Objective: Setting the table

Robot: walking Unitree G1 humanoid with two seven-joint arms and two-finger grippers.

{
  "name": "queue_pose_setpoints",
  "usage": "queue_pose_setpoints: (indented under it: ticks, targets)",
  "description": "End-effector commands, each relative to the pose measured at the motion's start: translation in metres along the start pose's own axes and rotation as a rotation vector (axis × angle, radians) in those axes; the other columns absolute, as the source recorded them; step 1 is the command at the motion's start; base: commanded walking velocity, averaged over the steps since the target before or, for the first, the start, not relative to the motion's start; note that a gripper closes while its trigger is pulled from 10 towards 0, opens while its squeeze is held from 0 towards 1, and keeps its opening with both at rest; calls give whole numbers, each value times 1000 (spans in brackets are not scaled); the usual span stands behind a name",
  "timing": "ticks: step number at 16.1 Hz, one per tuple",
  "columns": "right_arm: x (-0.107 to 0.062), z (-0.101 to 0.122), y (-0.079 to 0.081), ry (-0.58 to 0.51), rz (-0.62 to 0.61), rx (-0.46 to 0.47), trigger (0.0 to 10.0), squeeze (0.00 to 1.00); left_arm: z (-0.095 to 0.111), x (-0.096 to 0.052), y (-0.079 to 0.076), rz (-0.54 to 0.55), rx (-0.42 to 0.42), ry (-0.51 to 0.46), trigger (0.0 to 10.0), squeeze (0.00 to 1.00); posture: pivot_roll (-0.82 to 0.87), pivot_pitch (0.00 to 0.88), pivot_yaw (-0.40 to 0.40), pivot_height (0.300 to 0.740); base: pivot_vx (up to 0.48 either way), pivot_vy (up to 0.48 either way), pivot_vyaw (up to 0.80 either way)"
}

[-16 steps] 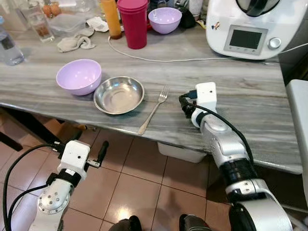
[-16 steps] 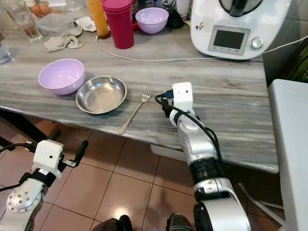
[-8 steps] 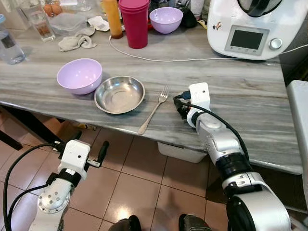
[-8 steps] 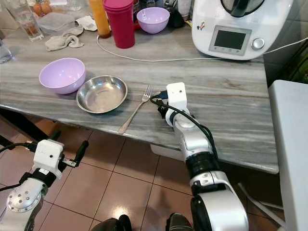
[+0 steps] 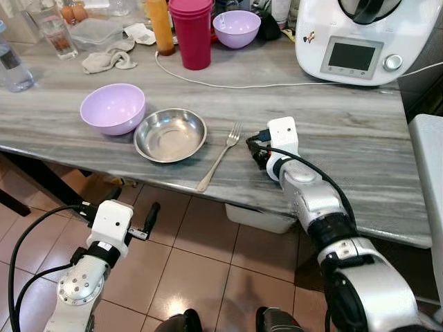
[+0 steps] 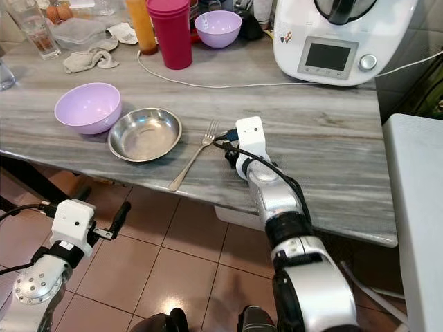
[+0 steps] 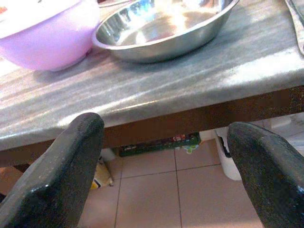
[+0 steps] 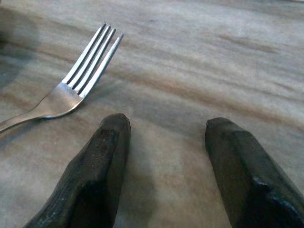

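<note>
Home kitchen: food processor [image 5: 360,38], bowls [image 5: 113,108].

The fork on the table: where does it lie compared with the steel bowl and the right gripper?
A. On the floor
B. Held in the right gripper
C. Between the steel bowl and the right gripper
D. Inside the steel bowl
C: the fork lies flat on the table, with the steel bowl on one side and the open right gripper on the other, not touching it.

The scene is evenly and brightly lit; glare is seen on the glossy terracotta floor tiles [image 5: 181,299], and the black fingertips [image 8: 102,175] are blurred.
</note>
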State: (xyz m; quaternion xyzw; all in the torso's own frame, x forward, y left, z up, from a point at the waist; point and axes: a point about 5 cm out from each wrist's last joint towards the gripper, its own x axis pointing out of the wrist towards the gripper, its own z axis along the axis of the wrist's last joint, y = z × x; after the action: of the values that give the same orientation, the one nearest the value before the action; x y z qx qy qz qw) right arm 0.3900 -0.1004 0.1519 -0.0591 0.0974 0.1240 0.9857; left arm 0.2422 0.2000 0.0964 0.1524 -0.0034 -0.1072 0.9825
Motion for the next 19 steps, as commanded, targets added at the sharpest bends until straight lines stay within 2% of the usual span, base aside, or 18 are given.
queue_pose_setpoints:
  ticks: [1,19]
  targets:
    - [3,2,6,3,25,-16,10000,0,1,-1,0,0,1,3,10000,0,-145,220,47,740,0,0,0]
    - [12,16,32,-42,124,-41,10000,0,-1,-9,-1,25,2,26,10000,0,-96,234,30,740,0,0,0]
